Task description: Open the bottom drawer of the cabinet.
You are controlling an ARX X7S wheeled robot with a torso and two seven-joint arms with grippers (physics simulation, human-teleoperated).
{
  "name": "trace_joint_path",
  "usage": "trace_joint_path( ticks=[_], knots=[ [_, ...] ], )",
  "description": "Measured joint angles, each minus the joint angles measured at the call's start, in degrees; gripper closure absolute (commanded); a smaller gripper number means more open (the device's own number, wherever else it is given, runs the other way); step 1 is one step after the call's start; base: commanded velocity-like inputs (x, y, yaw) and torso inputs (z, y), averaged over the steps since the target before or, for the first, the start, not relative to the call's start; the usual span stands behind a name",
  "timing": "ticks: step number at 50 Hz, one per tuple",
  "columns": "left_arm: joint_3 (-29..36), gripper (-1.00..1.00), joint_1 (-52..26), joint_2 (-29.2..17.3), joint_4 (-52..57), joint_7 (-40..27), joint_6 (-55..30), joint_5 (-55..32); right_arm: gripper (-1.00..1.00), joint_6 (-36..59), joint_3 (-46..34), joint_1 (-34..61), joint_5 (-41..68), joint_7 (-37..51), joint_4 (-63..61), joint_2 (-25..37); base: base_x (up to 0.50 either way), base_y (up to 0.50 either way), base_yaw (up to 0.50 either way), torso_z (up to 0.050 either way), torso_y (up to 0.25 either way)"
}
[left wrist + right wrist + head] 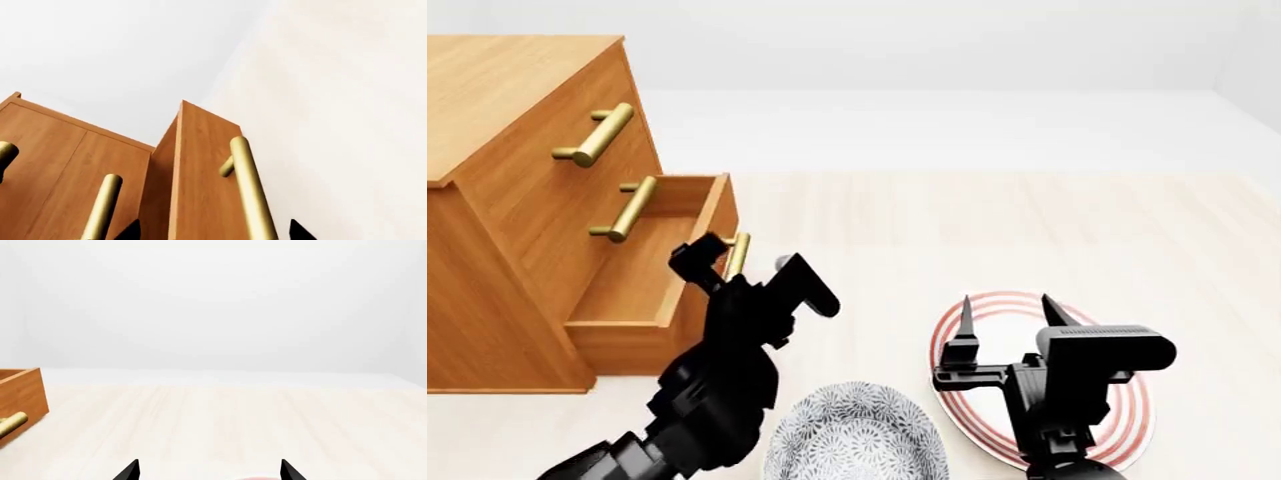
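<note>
The orange-brown wooden bottom drawer [647, 290] with its short brass bar handle [735, 255] sits at the left of the head view, lowest in the boxy orange-brown wood-grain cabinet [507, 150], and it already stands well out from the carcass, its bare inside showing. The left gripper [714, 262] is at that handle; in the left wrist view the brass bar runs between two black fingers [130, 231] that stand apart on either side of it, so they straddle rather than pinch it. The pull therefore looks largely done, and the next move, as I judge it, calls for either a last short draw straight outward or backing the fingers off the bar without nudging the drawer shut. Lower right in the head view the right gripper [1005, 312] hangs idle with fingers spread over a red-ringed white plate [1121, 420] on the pale wooden bench [988, 230], beside a grey patterned bowl [854, 435] at the bottom edge.
</note>
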Motion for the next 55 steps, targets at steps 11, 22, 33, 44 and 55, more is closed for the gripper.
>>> trace_joint_path(
  ticks=[11,22,33,44,55],
  knots=[
    [-9.6,-1.00,0.7,-0.9,13.0,0.1,-2.6,-5.1,-1.00,-0.2,-0.3,0.1,0.2,0.1,0.4,0.2,0.00,0.00,0.00,0.000,0.000],
    [-23.9,-1.00,-1.5,0.8,22.3,0.0,-9.6,-11.7,-1.00,-0.3,-0.5,0.3,0.4,0.3,0.3,0.4,0.00,0.00,0.00,0.000,0.000],
    [-34.0,-1.00,-5.4,3.5,15.4,-0.1,-13.2,-15.8,-1.00,-0.3,-0.6,0.3,0.7,0.6,-0.1,0.8,0.00,0.00,0.00,0.000,0.000],
    [-39.4,-1.00,-8.8,5.1,7.1,-0.6,-17.8,-18.0,-1.00,-0.6,-0.7,0.4,1.0,0.8,0.1,0.9,0.00,0.00,0.00,0.000,0.000],
    [-42.2,-1.00,-10.7,5.7,0.2,0.1,-19.6,-19.7,-1.00,-0.8,-1.0,0.4,1.2,1.0,0.4,1.0,0.00,0.00,0.00,0.000,0.000]
  ],
)
